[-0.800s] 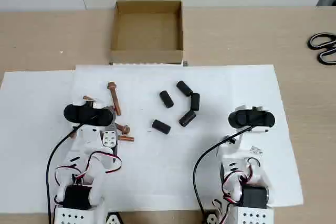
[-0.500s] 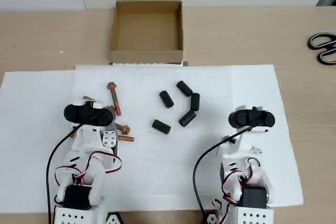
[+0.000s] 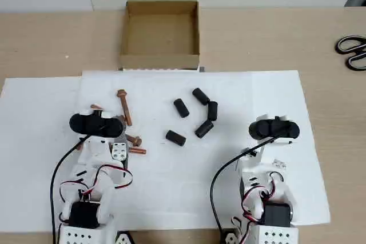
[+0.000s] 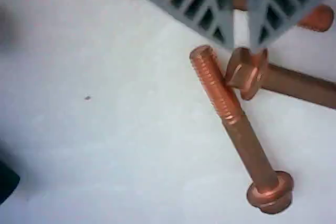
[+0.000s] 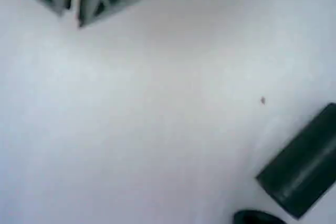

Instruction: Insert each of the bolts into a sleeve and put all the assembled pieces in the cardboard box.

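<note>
The copper bolts (image 3: 123, 107) are lying loose on the left half of the white paper sheet (image 3: 51, 101), scattered around the head of the left arm (image 3: 97, 150). None is sitting in a sleeve. The five black sleeves (image 3: 181, 108) are lying in a loose cluster near the middle of the sheet, between the two arms. The cardboard box (image 3: 162, 60) is standing open on the bare table (image 3: 57, 38), just past the sheet's far edge.

The left arm is folding low over the sheet, its wrist pointing down at the bolts. In its wrist view the left gripper (image 4: 241, 43) is hanging just above the head of a hex-headed bolt (image 4: 247, 72). Its jaws are drawn almost together, leaving a narrow slit, and are gripping nothing. A long bolt (image 4: 234, 124) is lying diagonally just beside that head, its threaded end touching it or nearly so.

The right arm (image 3: 266, 164) is folding the same way on the right of the sheet, apart from the cluster. The right gripper (image 5: 77, 6) is hovering over bare paper with its jaws nearly together and nothing between them; one sleeve (image 5: 302, 169) is lying nearby.

Scissors (image 3: 351, 52) are resting at the table's far right edge.
</note>
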`<state>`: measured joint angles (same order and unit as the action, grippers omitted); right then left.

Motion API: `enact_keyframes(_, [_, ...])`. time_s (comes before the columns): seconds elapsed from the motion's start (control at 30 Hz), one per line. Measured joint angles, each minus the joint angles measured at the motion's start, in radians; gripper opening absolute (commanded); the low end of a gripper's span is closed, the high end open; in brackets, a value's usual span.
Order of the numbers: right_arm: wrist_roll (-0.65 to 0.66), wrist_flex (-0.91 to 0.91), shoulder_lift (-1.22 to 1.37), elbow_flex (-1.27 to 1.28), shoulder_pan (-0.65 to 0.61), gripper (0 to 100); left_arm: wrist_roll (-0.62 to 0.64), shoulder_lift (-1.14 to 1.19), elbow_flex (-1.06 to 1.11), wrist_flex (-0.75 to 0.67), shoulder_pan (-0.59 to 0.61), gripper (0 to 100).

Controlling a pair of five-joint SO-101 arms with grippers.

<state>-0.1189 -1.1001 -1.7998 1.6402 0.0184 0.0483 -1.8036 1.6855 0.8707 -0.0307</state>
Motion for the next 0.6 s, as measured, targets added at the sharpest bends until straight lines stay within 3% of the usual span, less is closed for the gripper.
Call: enact_keyframes(0.6, [0.0,0.0,0.0,0.0,-0.058,0.6,0.0,0.0,0.0,0.0,0.0,1])
